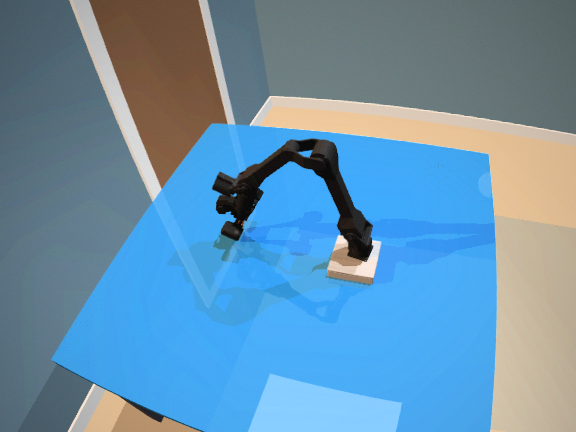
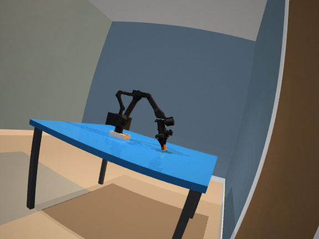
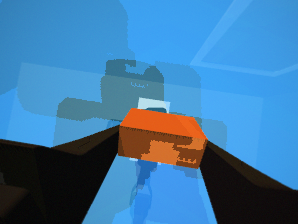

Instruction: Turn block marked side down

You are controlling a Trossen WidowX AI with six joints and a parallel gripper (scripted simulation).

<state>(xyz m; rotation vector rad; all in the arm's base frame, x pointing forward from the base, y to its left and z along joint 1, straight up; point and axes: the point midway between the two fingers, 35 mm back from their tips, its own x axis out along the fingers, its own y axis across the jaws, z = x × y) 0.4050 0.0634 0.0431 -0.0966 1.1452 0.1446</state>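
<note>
Block: orange (image 1: 242, 223) (image 2: 164, 147) (image 3: 161, 138), between the two fingers of the pincer; only a sliver of it shows from the top.
Pincer: clamped on the block [the black pincer (image 1: 239, 232) (image 2: 164, 148) (image 3: 160, 136)], with one finger against each end in the wrist view.
Block's place: over the blue desk (image 1: 410, 325) (image 2: 83, 145) (image 3: 270, 165) – in the top view, nearer the left edge than the right, and nearer the upper left corner than the lower left one.
Block's height: low, close to the desk; whether its underside touches cannot be told.
Marked side: no mark can be made out on the faces in sight, so which way it faces cannot be told.
Block's faces: in the wrist view a bright upper one and, below it, a darker one with a ragged lighter patch.
Arm: black (image 1: 340, 192) (image 2: 133, 106), arched up from its foot and bent down to the pincer.
Base: a pale slab (image 1: 337, 273) (image 2: 114, 134), nearer the desk's right edge in the top view, well apart from the block.
Shadows: dark shapes spread over the desk around the pincer and base.
Door: brown (image 1: 160, 75) (image 2: 302, 110) – beyond the desk's upper left edge from the top.
</note>
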